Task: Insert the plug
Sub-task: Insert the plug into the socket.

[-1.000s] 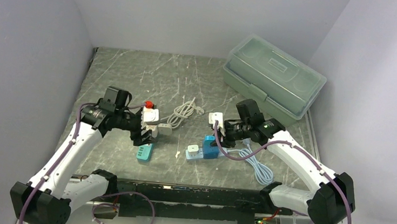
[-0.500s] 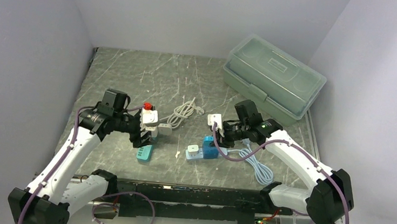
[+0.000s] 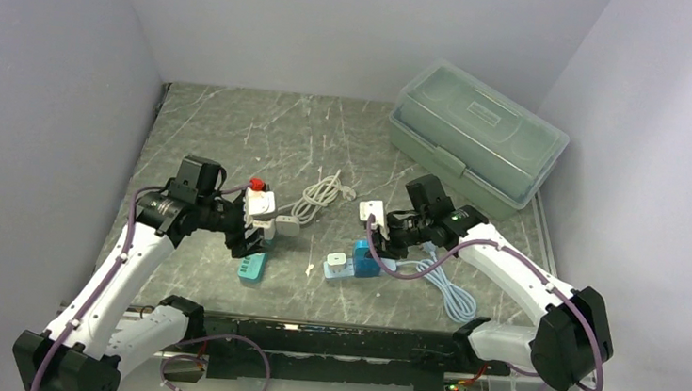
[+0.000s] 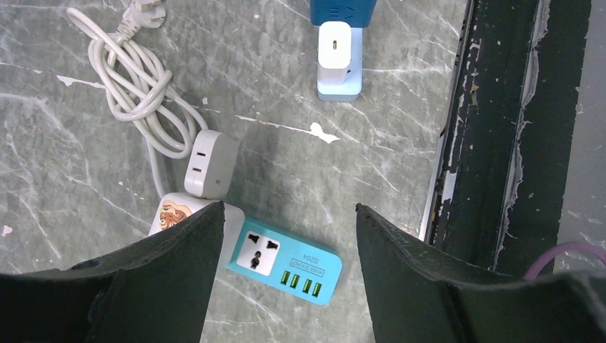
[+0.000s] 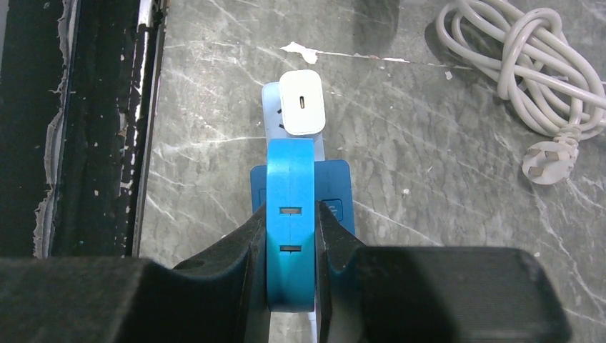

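The right gripper (image 5: 291, 218) has its jaws closed tight on the plug (image 5: 291, 171), one finger pressing on each side. The plug is bright blue and narrow, with a rounded top end. The face toward the wrist camera has two short dark slots, one above the other. A wider blue part shows behind it on both sides, and it is not possible to tell if they are one piece.

The plug is near the near edge of the table (image 3: 235, 129), about the middle, right over the pale strip (image 3: 336, 270). Whether it already sits in the strip, the pictures do not show. A white charger (image 5: 302, 102) with one small port stands in this strip, just beside the plug.

The left gripper (image 4: 286, 214) has its jaws wide open and holds nothing. It hangs closer to the left edge, over a teal strip (image 4: 282, 261) with one socket and four green ports. A white adapter (image 4: 211, 163) lies just beside this strip, and a coiled white cable (image 4: 139, 78) lies behind the adapter.

A pale green box (image 3: 475, 136) with closed lid stands at the far right corner.
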Robot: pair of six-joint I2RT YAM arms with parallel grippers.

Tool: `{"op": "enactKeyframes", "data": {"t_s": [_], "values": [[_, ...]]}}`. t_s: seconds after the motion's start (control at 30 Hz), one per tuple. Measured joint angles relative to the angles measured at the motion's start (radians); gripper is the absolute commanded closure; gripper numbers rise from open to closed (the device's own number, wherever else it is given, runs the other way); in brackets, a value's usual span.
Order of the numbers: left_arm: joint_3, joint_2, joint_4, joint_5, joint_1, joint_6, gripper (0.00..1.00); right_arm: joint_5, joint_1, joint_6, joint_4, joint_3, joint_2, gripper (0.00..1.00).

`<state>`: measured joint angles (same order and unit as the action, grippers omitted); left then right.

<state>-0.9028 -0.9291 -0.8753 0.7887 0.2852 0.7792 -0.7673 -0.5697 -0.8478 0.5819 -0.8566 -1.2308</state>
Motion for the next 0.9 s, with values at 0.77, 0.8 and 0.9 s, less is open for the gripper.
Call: {"op": "enactKeyframes", "data": {"t_s": [0.77, 0.8, 0.9], "values": [[0.0, -0.003, 0.003, 0.0, 0.0, -0.014, 0.29, 0.026, 0.0, -0.024, 0.01, 0.0, -0.016, 1.0], [0.0, -0.003, 0.003, 0.0, 0.0, -0.014, 0.29, 0.026, 0.0, -0.024, 0.01, 0.0, -0.016, 1.0], [0.0, -0.003, 0.003, 0.0, 0.0, -0.014, 0.29, 0.026, 0.0, -0.025, 0.01, 0.0, -0.023, 1.0]]}}
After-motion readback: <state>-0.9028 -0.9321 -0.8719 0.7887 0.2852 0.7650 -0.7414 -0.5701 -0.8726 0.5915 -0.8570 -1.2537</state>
